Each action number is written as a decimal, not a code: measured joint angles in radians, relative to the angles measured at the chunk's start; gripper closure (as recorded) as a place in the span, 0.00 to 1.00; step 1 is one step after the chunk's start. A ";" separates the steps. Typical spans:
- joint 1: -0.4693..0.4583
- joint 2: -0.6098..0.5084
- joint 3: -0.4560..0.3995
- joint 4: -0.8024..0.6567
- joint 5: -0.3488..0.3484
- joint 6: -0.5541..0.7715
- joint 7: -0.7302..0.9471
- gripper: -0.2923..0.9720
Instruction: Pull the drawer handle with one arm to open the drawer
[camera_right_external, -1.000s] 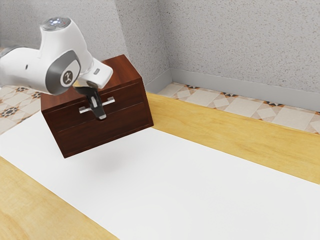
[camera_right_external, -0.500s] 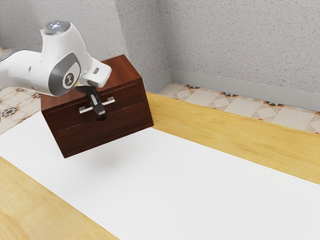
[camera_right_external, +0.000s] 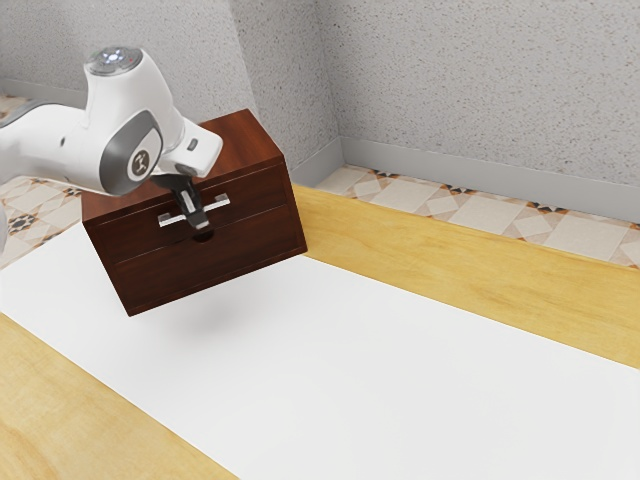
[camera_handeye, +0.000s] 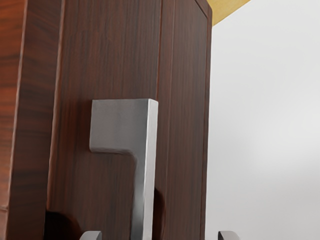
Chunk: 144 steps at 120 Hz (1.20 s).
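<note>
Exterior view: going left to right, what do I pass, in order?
White Franka arm → silver drawer handle → wall corner → tiled floor past the table's far edge. The cabinet and gripper overlap the handle, so they are left out.

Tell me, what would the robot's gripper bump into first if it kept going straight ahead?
The gripper would probably meet the silver handle first, sitting between its open fingers; the wooden drawer front lies just behind. Depth is hard to judge.

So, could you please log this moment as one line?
stage: at handle | gripper: open, straddling handle | drawer: looks shut | pull: not yet begun
</note>
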 joint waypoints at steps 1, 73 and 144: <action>0.000 0.000 0.000 0.000 0.000 0.000 0.000 0.60; 0.000 -0.014 0.000 -0.018 0.003 0.002 0.024 0.72; -0.009 -0.086 -0.002 -0.114 0.002 0.007 0.030 0.73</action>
